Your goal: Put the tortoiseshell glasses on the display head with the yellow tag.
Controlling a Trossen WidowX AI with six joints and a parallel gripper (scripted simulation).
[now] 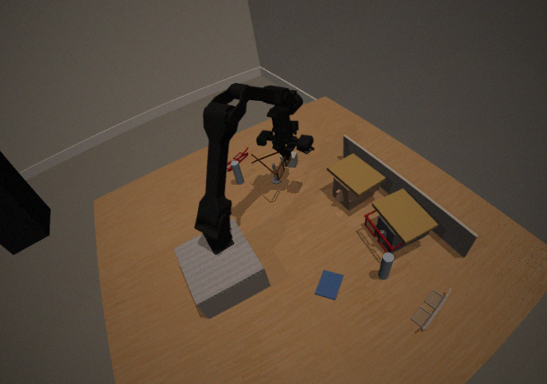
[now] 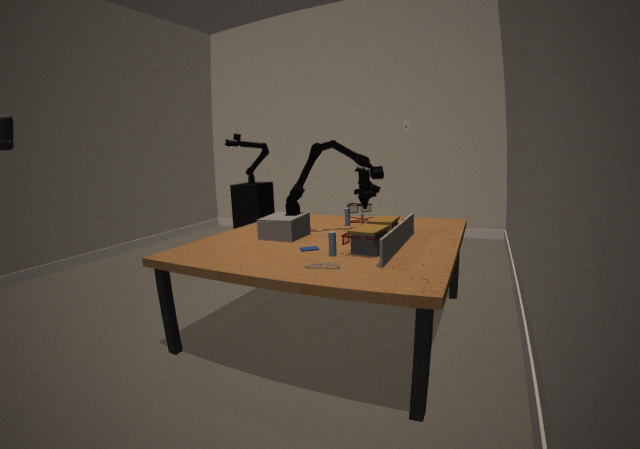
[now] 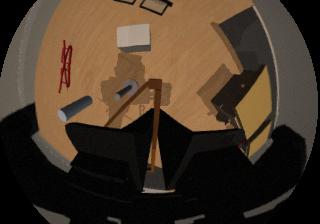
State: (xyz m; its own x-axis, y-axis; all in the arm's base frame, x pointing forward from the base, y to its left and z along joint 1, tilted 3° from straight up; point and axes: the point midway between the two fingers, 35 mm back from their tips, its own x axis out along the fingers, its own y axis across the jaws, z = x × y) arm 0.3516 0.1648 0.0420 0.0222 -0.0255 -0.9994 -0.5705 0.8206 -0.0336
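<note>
My gripper is shut on the brown tortoiseshell glasses. They hang from the fingertips above the table, with the temples spread toward the arm's base side. They are above and beside a thin grey post on a round base. Two shelters with yellowish roofs stand to the right, apart from the glasses. A pale head-like shape shows partly inside the farther shelter. Red glasses sit at the nearer shelter's opening, where the head is mostly hidden. No yellow tag can be made out.
A grey wall runs behind the shelters. Blue-grey cylinders stand upright. A white block, another red pair, black glasses, clear glasses and a blue mat lie about.
</note>
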